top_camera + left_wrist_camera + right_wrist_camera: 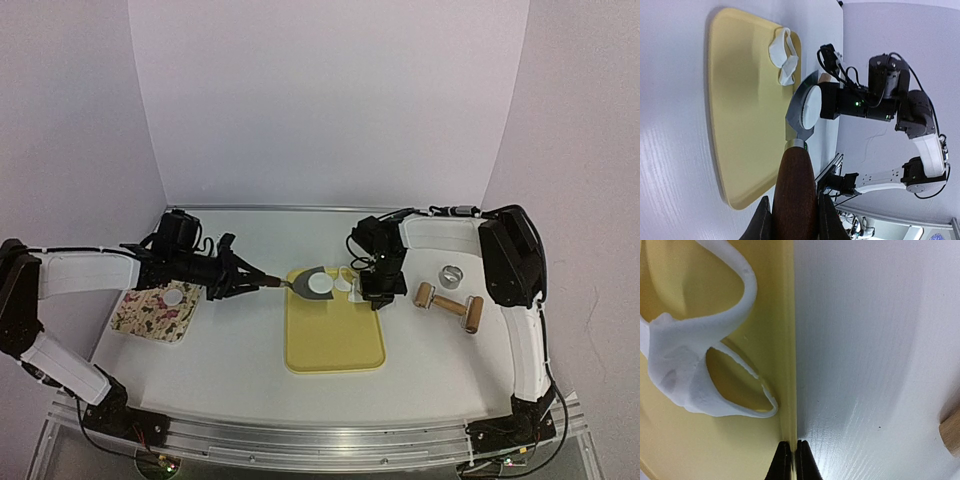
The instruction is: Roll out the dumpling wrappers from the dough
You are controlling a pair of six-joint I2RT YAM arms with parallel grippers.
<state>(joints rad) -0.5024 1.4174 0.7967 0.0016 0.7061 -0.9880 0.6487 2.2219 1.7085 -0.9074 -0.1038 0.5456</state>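
Left gripper [792, 220] clamped on spatula [795, 185] wooden handle; dumpling wrapper [320, 284] on blade over tray [335, 345] far edge. Right gripper [792, 460] jaws together at tray right rim, beside dough scrap [685, 365].

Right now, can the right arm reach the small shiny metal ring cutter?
Probably yes. The metal ring cutter stands close beside the right pincer; only one end of the wooden rolling pin lies near the path. The shut pincer would have to open first.
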